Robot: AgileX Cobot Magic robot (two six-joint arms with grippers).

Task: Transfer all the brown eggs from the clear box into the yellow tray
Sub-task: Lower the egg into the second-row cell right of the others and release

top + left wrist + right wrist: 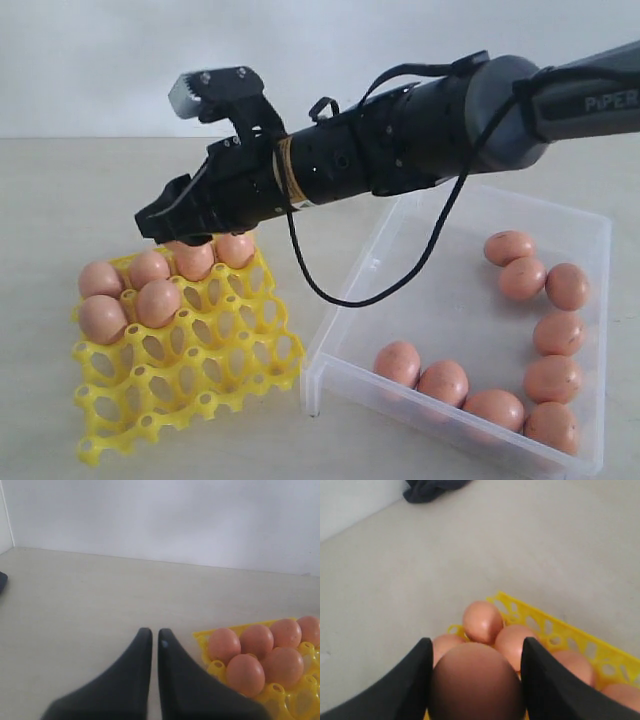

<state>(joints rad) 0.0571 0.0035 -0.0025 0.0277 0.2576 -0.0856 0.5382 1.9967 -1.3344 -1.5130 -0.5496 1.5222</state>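
Pale table (60, 190) and a white wall (100, 60) form the setting. On the right arm, the right claw (477, 649) grips one brown egg (475, 682) between its two black fingers, at the back row of the yellow tray (190, 385). Six more eggs (158, 302) sit in cups around it. The left claw (155, 632) is closed and empty, over bare table just beside the tray. To the tray's right stands the clear box (345, 345), holding nine eggs along its near and right walls.
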